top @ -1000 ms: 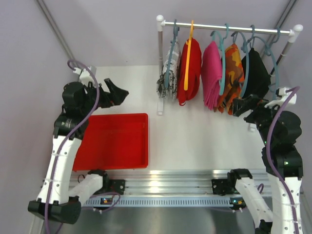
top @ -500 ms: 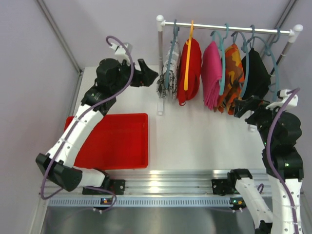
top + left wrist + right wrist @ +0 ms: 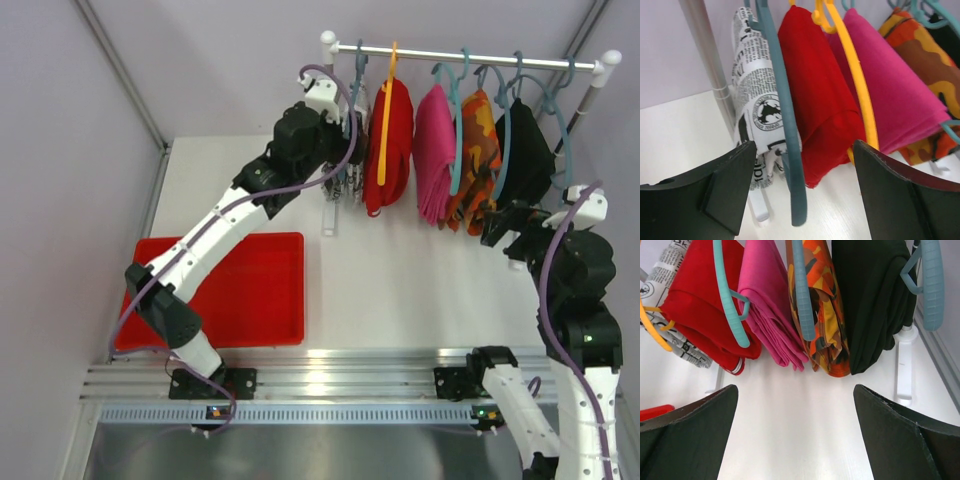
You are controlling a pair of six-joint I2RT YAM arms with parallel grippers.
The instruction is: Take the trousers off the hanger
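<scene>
Left arm: a second ago it sat over the red tray [image 3: 250, 290] at the left of the surface [image 3: 400, 290]; it has since swung up and across to the left end of the rail [image 3: 470, 55].

Left end effector [image 3: 805, 165]: jaws spread wide, gripping nothing. Its wrist view shows the teal hanger [image 3: 785, 110] between the two fingers. The black-and-white patterned pair [image 3: 757, 100] hangs just above the left finger (contact cannot be judged from here).

Right end effector [image 3: 795, 390]: also wide open and empty, near the lower hems at the rail's right end. It has hardly moved.

All five trousers are on their hangers on the rail: the patterned pair, then the red pair [image 3: 815, 95], magenta pair [image 3: 890, 85], orange camouflage pair [image 3: 822, 315] and black pair [image 3: 870, 300]. None is off yet.

Reading: the approach is still under way. The patterned pair is the likely first target, and a grip on its hanger comes next.
</scene>
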